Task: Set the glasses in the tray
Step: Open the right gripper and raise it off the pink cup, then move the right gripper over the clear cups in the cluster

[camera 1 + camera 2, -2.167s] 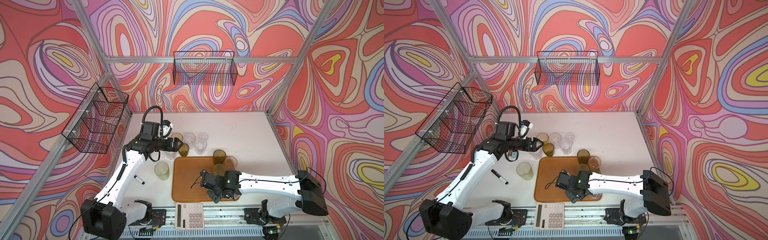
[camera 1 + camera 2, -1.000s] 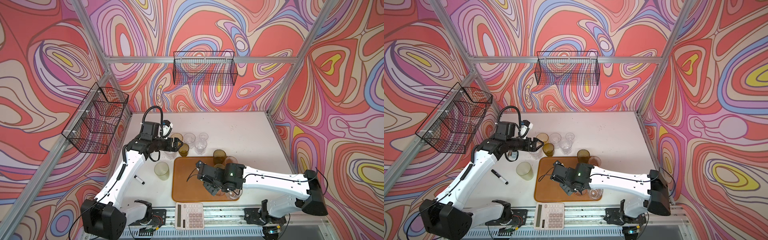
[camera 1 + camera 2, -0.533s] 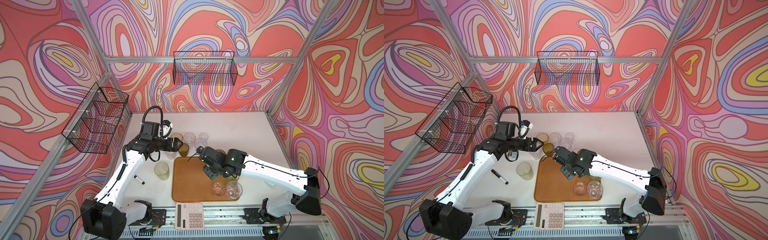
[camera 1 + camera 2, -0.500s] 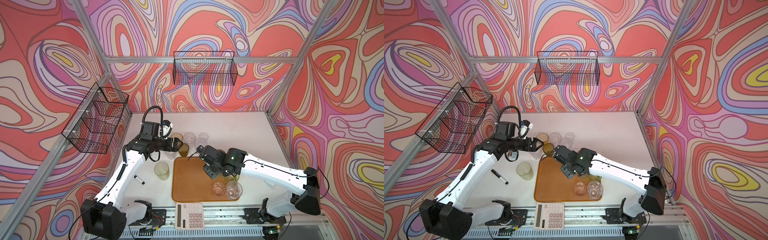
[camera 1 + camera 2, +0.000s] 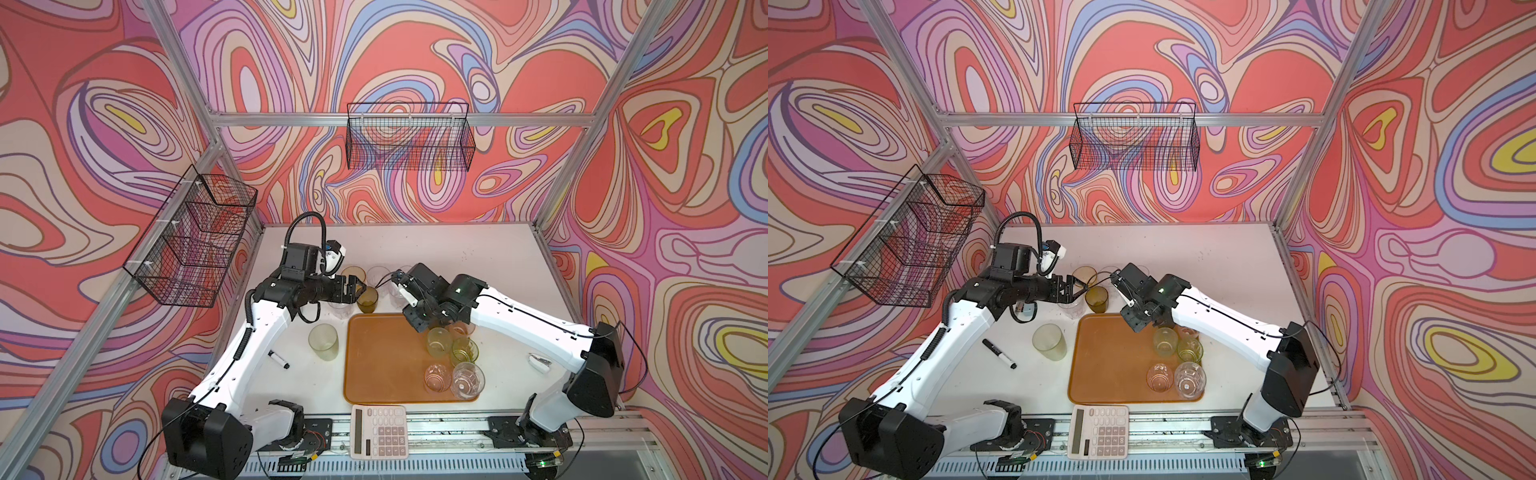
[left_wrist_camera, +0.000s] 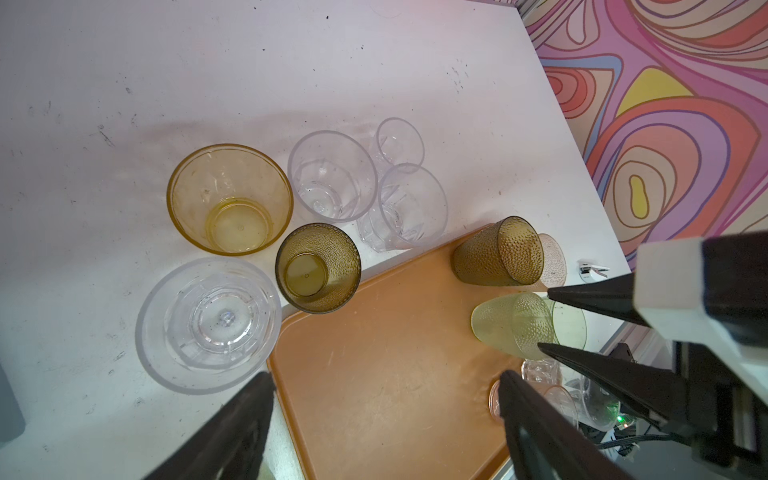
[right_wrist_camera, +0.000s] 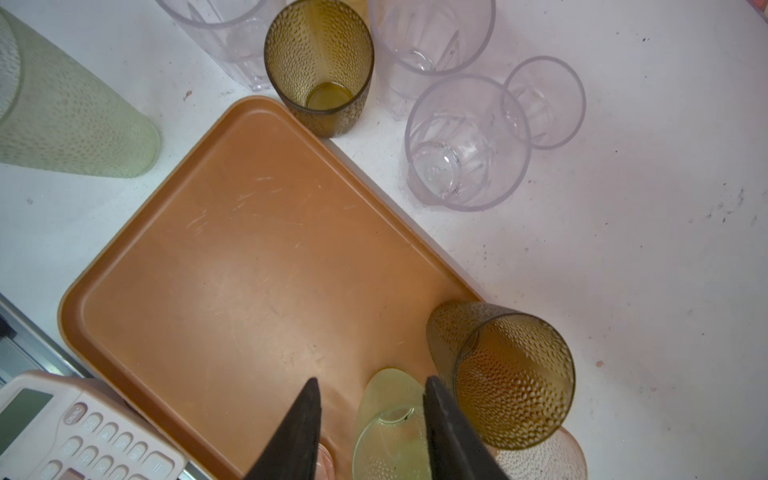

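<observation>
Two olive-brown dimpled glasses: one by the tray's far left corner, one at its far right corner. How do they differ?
The left olive-brown glass stands on the table, just outside the tray; the right olive-brown glass stands inside it. Clear glasses flank the left one; a pink glass sits beside the right one. Both are upright, empty and dimpled.

Glasses [image 5: 438, 338] in tray [image 5: 382, 361] right; calculator [image 5: 379, 432] before tray.

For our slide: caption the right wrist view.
Right gripper over a pale green glass on the tray; clear glasses stand outside.
</observation>
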`<state>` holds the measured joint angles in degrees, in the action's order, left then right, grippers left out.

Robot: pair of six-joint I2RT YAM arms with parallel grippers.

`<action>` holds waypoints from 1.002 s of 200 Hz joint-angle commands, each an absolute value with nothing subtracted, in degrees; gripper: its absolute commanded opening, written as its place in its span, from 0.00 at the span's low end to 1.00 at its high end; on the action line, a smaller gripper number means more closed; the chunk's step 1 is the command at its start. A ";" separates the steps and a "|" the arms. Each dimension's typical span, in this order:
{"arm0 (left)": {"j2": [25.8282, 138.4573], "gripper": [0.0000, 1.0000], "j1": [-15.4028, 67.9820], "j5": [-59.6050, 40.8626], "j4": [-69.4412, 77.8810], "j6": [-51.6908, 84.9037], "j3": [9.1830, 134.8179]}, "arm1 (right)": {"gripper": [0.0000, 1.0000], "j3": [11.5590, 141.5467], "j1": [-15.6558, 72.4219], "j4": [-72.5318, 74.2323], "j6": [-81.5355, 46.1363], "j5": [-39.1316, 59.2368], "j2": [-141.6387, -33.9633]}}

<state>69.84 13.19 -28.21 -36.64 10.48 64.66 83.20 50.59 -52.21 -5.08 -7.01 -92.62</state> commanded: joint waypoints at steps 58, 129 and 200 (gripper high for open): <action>70.75 0.87 13.54 -28.21 -37.60 9.26 65.29 | 0.42 89.73 45.55 -46.03 -3.24 -2.20 -101.16; 71.10 0.87 13.54 -28.46 -37.43 9.33 65.22 | 0.42 94.84 44.22 -44.97 -3.61 -1.08 -110.03; 70.75 0.87 13.54 -28.98 -37.25 9.49 65.00 | 0.42 99.18 43.06 -44.27 -4.04 -0.66 -115.36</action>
